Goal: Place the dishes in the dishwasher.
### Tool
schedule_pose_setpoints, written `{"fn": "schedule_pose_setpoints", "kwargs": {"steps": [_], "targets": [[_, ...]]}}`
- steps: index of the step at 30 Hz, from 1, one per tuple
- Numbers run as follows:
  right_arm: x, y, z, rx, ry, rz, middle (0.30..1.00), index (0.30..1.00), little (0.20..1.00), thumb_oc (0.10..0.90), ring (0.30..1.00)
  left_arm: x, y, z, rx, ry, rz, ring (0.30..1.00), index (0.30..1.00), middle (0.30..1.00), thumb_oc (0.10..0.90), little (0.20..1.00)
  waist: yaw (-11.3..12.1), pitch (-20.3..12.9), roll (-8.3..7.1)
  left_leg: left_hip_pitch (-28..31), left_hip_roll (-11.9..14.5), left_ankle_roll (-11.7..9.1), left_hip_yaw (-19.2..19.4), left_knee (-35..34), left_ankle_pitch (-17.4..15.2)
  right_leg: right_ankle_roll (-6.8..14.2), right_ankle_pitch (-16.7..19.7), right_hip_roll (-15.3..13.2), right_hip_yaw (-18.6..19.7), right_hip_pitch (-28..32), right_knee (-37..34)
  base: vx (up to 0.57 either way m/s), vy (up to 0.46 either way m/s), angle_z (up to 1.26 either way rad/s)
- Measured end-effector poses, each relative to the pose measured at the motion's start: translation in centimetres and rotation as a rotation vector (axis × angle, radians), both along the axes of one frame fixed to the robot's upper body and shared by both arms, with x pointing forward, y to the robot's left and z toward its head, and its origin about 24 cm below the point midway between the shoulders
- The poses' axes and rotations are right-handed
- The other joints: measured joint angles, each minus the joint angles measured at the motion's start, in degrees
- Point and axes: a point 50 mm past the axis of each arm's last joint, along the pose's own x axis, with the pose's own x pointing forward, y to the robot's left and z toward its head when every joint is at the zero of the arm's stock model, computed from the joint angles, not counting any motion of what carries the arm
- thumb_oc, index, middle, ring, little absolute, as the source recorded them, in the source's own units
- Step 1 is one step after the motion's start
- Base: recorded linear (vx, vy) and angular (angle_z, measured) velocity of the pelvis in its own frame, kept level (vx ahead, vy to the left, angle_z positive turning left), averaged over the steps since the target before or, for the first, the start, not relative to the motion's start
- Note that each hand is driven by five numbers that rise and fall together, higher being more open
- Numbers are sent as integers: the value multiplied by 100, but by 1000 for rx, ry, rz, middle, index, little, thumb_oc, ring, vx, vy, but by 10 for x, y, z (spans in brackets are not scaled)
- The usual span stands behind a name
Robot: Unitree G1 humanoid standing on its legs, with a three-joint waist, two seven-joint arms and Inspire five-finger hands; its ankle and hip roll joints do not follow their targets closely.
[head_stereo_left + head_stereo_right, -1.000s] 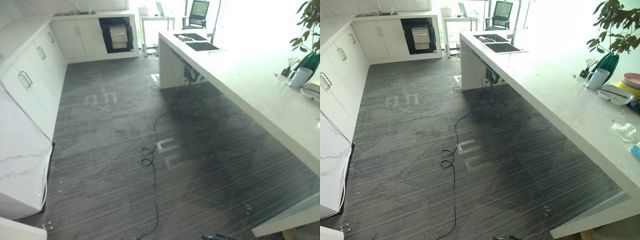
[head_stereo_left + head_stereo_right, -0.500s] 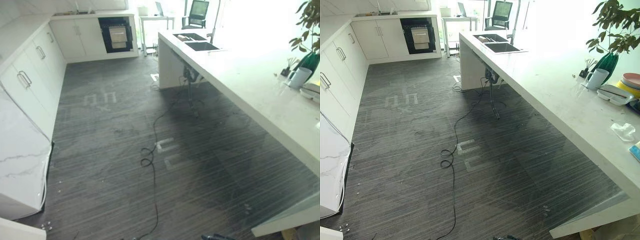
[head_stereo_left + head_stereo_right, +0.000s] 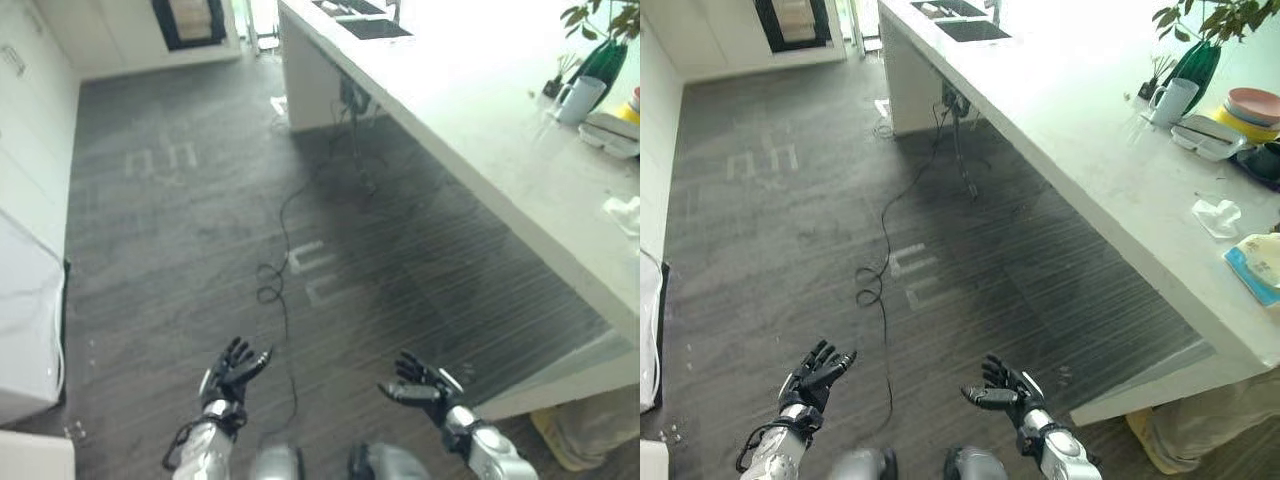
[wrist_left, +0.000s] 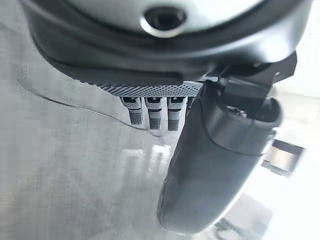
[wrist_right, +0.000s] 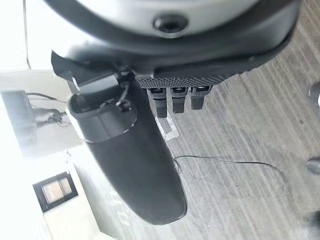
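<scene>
Both hands hang over the dark striped floor with nothing in them. My left hand (image 3: 235, 372) sits at the lower left with its fingers spread and straight (image 4: 152, 112). My right hand (image 3: 420, 385) is at the lower right, open as well, with its thumb (image 5: 135, 165) held out. The dishes are on the long white counter (image 3: 1090, 150) at the far right: a stack of coloured plates (image 3: 1248, 108), a white dish (image 3: 1205, 135) and a white mug (image 3: 1170, 100). A dark built-in appliance (image 3: 190, 20) sits in the far cabinets, well away from both hands.
The counter also carries a sink (image 3: 960, 28), a green vase with a plant (image 3: 1195, 65), a crumpled tissue (image 3: 1217, 215) and a blue and white packet (image 3: 1260, 265). White cabinets (image 3: 30, 120) line the left side. A person's leg and shoe (image 3: 585, 435) show under the counter's near end.
The camera has tipped down and the whole picture has shifted. Both hands have come up into the eye views, open.
</scene>
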Motion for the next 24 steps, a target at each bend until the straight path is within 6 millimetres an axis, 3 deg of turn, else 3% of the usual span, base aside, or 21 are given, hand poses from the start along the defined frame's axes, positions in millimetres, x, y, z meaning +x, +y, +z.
{"fn": "schedule_pose_setpoints", "kwargs": {"steps": [1, 3, 4, 6, 7, 8, 10, 11, 13, 14, 15, 16, 17, 18, 19, 20, 21, 22, 23, 24], "targets": [[1, -7, 3, -31, -13, -1, 900, 900, 900, 800, 900, -8, -10, -5, -21, 14, -5, 900, 900, 900, 800, 900, -72, 114, 328, -127, 326, 13, 240, -879, 34, 57, 33, 254, -155, 176, -209, 404, 267, -11], [0, -20, 9, -124, -27, 38, 900, 900, 900, 800, 900, -14, -23, -3, -25, -3, -57, 900, 900, 900, 800, 900, 5, 322, 766, -487, 835, -124, 43, -1319, 122, -13, 6, 656, -249, 320, -232, 344, 202, -9], [-6, -24, 11, -143, -28, 50, 900, 900, 900, 800, 900, -22, -24, -3, -6, -1, -76, 900, 900, 900, 800, 900, 36, 338, 812, -714, 860, -91, -299, -1398, 185, -78, -48, 731, -228, 392, -235, 328, 229, -27], [-14, -30, 12, -168, -30, 62, 900, 900, 900, 800, 900, -37, -20, -5, 1, 5, -47, 900, 900, 900, 800, 900, 164, 332, 756, -805, 791, -65, -537, -1361, 191, -29, -32, 739, 8, 596, -424, 420, 336, -49], [-13, -33, 13, -187, -30, 79, 900, 900, 900, 800, 900, -41, -16, -6, 3, 16, -24, 900, 900, 900, 800, 900, 179, 324, 765, -688, 771, 41, -397, -1189, 120, 44, -80, 763, 86, 739, -503, 446, 346, -47], [-15, -37, 14, -190, -31, 76, 900, 900, 900, 800, 900, -44, -9, -6, 10, 16, 4, 900, 900, 900, 800, 900, 164, 245, 760, -518, 791, 312, -74, -984, 1, 62, -170, 734, 118, 955, -565, 363, 252, -24], [-18, -45, 19, -197, -50, 36, 900, 900, 900, 800, 900, -36, 0, 3, 31, -27, 19, 900, 900, 900, 800, 900, 155, -19, 761, -231, 641, 414, 208, -903, 37, 151, -421, 727, 139, 1129, -568, 370, 227, 9], [-19, -46, 21, -196, -57, 29, 900, 900, 900, 800, 900, -27, 3, 10, 47, -65, 6, 900, 900, 900, 800, 900, 186, -144, 712, -163, 485, 480, 205, -886, 82, 152, -509, 672, 137, 1219, -570, 392, 215, 27], [-27, -38, 14, -161, -29, 5, 900, 900, 900, 800, 900, -8, 6, 23, 64, -110, -44, 900, 900, 900, 800, 900, 268, -426, 332, 348, -250, 838, 313, -1172, 46, 549, -376, 252, -257, 1839, -918, 405, 219, 57], [-29, -36, 15, -155, -37, 9, 900, 900, 900, 800, 900, -4, 2, 25, 56, -132, -62, 900, 900, 900, 800, 900, 246, -600, 434, 584, -376, 1106, 170, -1412, 111, 760, -257, 229, -500, 1761, -407, 352, 200, 73], [-28, -26, 13, -122, -38, -4, 900, 900, 900, 800, 900, 5, 3, 29, 72, -147, -84, 900, 900, 900, 800, 900, 263, -692, 301, 735, -485, 1337, 94, -1286, -40, 962, -108, 21, -460, 1608, 345, 392, 227, 67], [-27, -18, 15, -97, -57, -6, 900, 900, 900, 800, 900, 11, 2, 32, 77, -153, -101, 900, 900, 900, 800, 900, 269, -673, 357, 747, -515, 1491, 8, -924, -384, 1132, 225, -224, -483, 1218, 1492, 380, 200, 33], [-22, -13, 21, -84, -91, 12, 900, 900, 900, 800, 900, 17, -1, 35, 83, -166, -123, 900, 900, 900, 800, 900, 301, -669, 378, 782, -636, 1660, -100, -525, -936, 1077, 1031, -630, -445, 729, 2805, 365, 132, 17], [-18, -6, 24, -70, -114, 26, 900, 900, 900, 800, 900, 16, 1, 35, 96, -154, -130, 900, 900, 900, 800, 900, 234, -653, 398, 872, -729, 1744, -112, -317, -1153, 1202, 1591, -967, -296, 302, 3767, 291, 7, 13], [-12, 0, 26, -58, -135, 38, 900, 900, 900, 800, 900, 13, -1, 32, 107, -130, -148, 900, 900, 900, 800, 900, 126, -599, 541, 1114, -768, 1678, -173, -387, -1203, 1100, 1437, -1031, -206, -121, 4152, 333, -61, 37], [-11, 3, 26, -55, -135, 52, 900, 900, 900, 800, 900, 10, -4, 32, 111, -126, -166, 900, 900, 900, 800, 900, 23, -568, 722, 1365, -779, 1630, -275, -715, -1175, 970, 1101, -862, -233, -504, 3580, 384, -134, 56], [-14, 5, 24, -53, -124, 58, 900, 900, 900, 800, 900, 10, -5, 36, 112, -150, -173, 900, 900, 900, 800, 900, -34, -522, 790, 1676, -820, 1474, -333, -1125, -1072, 830, 814, -611, -344, -780, 2489, 534, -265, 61], [-21, 3, 21, -55, -103, 53, 900, 900, 900, 800, 900, 10, -5, 37, 111, -155, -174, 900, 900, 900, 800, 900, -28, -489, 809, 1895, -867, 1376, -483, -1377, -1011, 778, 750, -376, -578, -907, 1467, 502, -283, 76], [-29, 2, 16, -56, -79, 49, 900, 900, 900, 800, 900, 7, -2, 38, 110, -159, -162, 900, 900, 900, 800, 900, -55, -458, 761, 2060, -1008, 841, -738, -1484, -1261, 817, 785, -167, -814, -1088, 341, 350, -210, 105], [-36, 1, 13, -42, -61, 43, 900, 900, 900, 800, 900, 7, 7, 40, 124, -163, -132, 900, 900, 900, 800, 900, -225, -358, 401, 2075, -1206, 735, -599, -1294, -1609, 922, 828, -234, -878, -1296, -897, 812, -403, 145]]}}
